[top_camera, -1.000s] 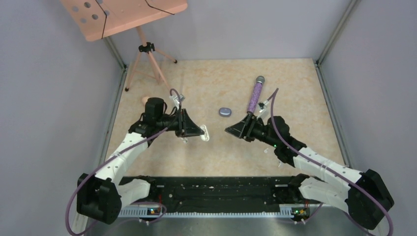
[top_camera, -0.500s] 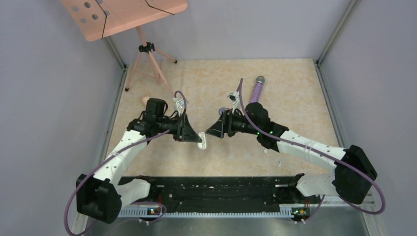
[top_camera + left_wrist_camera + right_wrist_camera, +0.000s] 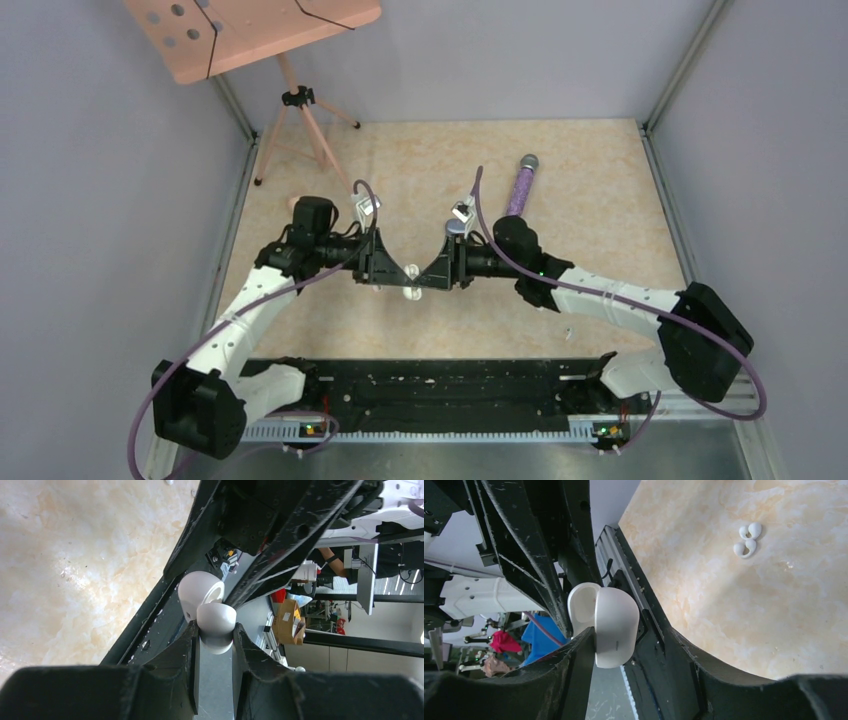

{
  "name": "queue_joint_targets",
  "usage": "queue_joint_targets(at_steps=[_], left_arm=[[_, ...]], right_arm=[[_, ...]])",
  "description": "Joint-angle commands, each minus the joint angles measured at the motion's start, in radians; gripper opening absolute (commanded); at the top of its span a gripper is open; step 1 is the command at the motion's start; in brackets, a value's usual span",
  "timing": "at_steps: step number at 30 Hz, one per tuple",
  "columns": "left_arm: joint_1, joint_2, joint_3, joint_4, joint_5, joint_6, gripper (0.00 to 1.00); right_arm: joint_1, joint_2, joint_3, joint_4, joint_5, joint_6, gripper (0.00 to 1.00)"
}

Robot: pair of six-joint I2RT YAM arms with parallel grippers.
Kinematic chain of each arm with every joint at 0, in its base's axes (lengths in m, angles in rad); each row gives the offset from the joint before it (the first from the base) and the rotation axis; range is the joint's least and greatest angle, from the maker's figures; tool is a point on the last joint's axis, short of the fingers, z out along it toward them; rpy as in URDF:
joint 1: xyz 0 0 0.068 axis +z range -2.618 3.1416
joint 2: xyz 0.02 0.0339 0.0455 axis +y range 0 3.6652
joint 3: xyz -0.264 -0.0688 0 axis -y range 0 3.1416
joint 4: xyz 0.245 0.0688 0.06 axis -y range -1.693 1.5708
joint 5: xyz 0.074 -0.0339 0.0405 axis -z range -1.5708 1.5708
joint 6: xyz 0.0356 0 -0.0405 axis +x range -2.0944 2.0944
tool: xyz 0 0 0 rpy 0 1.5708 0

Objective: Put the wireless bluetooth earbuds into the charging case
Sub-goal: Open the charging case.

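Note:
My left gripper (image 3: pixel 400 277) (image 3: pixel 215 631) is shut on a white charging case (image 3: pixel 216 621). The case's lid (image 3: pixel 198 591) is hinged open. My right gripper (image 3: pixel 428 274) (image 3: pixel 628 636) is open and meets the left one nose to nose, its jaws straddling the same case (image 3: pixel 616 625). One finger (image 3: pixel 583 647) lies against the case; the other finger (image 3: pixel 674 645) stands apart from it. A pair of white earbuds (image 3: pixel 747 540) lies on the table beyond, seen best in the right wrist view. No purple earbuds show.
A purple glitter microphone (image 3: pixel 520 190) lies on the table behind the right arm. A small grey-purple case (image 3: pixel 455 228) is mostly hidden by the right wrist. A pink tripod stand (image 3: pixel 300 110) is at the back left. A black rail (image 3: pixel 440 385) runs along the near edge.
My right gripper has swung left from beside the microphone to the left gripper and now straddles the held case. The left gripper shifted slightly, still holding the case.

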Motion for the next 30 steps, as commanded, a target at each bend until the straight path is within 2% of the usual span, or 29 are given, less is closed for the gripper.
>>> queue_joint_targets(at_steps=[1,5,10,11,12,14,16,18,22,30], left_arm=[[0.002,-0.046,0.005,0.099,0.052,-0.038,0.00],[0.002,-0.039,-0.004,0.104,0.056,-0.043,0.00],[0.003,-0.047,-0.006,0.113,0.029,-0.038,0.00],[0.003,-0.049,-0.003,0.110,0.020,-0.036,0.06],[0.003,-0.051,0.000,0.100,0.012,-0.031,0.19],[0.003,-0.056,0.010,0.068,-0.009,-0.017,0.57],[0.002,-0.068,0.018,0.041,-0.042,-0.015,0.84],[0.002,-0.087,0.020,0.033,-0.074,-0.033,0.96],[0.002,-0.150,-0.044,0.139,-0.128,-0.151,0.99],[0.003,-0.210,-0.168,0.305,-0.131,-0.242,0.82]], right_arm=[[0.011,0.023,-0.013,0.136,-0.047,0.052,0.50],[0.010,0.030,-0.022,0.180,-0.065,0.081,0.40],[0.010,0.023,-0.022,0.152,-0.037,0.094,0.11],[0.010,0.017,-0.023,0.147,-0.030,0.098,0.05],[0.010,0.012,-0.025,0.142,-0.022,0.100,0.00],[0.010,-0.003,-0.028,0.130,-0.002,0.104,0.00],[0.011,-0.023,-0.032,0.111,0.033,0.104,0.00],[0.010,-0.039,-0.037,0.085,0.069,0.103,0.00],[0.010,-0.068,-0.051,0.075,0.108,0.117,0.00],[0.010,-0.057,-0.053,0.131,0.093,0.165,0.00]])
